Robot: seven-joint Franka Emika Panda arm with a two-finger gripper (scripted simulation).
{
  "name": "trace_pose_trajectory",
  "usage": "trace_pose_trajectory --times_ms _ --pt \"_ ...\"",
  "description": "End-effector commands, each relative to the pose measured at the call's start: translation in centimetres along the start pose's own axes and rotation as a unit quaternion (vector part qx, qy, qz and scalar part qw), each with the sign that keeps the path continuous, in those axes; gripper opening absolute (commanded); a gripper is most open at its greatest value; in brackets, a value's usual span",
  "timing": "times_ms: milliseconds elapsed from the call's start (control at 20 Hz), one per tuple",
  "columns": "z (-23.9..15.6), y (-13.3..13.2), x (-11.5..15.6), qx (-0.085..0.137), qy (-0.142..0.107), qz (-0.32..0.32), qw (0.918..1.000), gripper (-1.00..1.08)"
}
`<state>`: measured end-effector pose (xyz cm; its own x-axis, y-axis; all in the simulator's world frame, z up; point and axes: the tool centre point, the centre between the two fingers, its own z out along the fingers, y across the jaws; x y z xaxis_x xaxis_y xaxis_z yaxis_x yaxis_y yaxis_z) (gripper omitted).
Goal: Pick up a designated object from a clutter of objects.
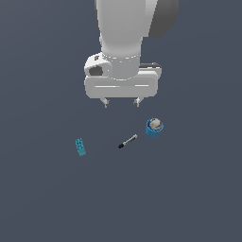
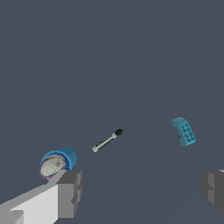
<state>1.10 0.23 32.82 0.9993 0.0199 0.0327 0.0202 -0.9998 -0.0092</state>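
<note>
A: While the arm (image 1: pixel 124 33) hangs overhead, where does the brick (image 1: pixel 81 147) lie?

B: Flat on the grey bench (image 1: pixel 42 198), studs up, at the exterior view's left end of the clutter. Nothing touches it. The wrist view shows its studded face and one teal side (image 2: pixel 184 131).

A: What sits nearest to it?

B: The marker (image 1: pixel 127 141), well apart from the brick toward the exterior view's right. It lies flat and slanted, with its black tip pointing toward the brick's side and its grey end toward the cup (image 1: pixel 154 127). In the wrist view the marker (image 2: pixel 107 140) lies between brick and cup, touching neither.

A: And the cup?

B: Round and blue, with a grey-white ball (image 1: pixel 155 124) sitting in it. It stands near the marker's grey end, farthest from the brick. In the wrist view the cup (image 2: pixel 58 162) shows just beside one finger, partly behind it.

A: How are the fingers set?

B: Apart. The gripper (image 1: pixel 121 102) hovers above the bench with its two short tips pointing down and a wide gap between them, holding nothing. In the wrist view one finger (image 2: pixel 69 192) and the other (image 2: pixel 214 189) stand at opposite edges, with bare bench between them. The gripper is clear of all three things, higher in the exterior view than the marker, and not over the brick.
</note>
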Motion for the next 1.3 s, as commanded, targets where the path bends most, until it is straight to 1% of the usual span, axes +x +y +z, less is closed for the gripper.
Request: trace_pose_trajectory --times_ms 0,150,350,450,650,850,1250 --pt "0.0 0.0 0.0 0.0 0.0 0.0 1.0 1.0" --pt "0.3 0.1 -0.1 0.002 -0.005 0.004 1.0 1.0" --pt "1.4 0.6 -0.7 0.011 -0.021 0.018 0.9996 1.0" --pt "1.6 0.6 -0.9 0.013 -0.025 0.022 0.9994 1.0" --pt "1.6 0.7 -0.8 0.012 -0.023 0.02 0.9995 1.0" --pt "2.4 1.3 -0.5 0.013 -0.023 0.014 0.9996 1.0" --pt "5.5 4.0 0.4 0.014 -0.021 -0.016 0.9996 1.0"
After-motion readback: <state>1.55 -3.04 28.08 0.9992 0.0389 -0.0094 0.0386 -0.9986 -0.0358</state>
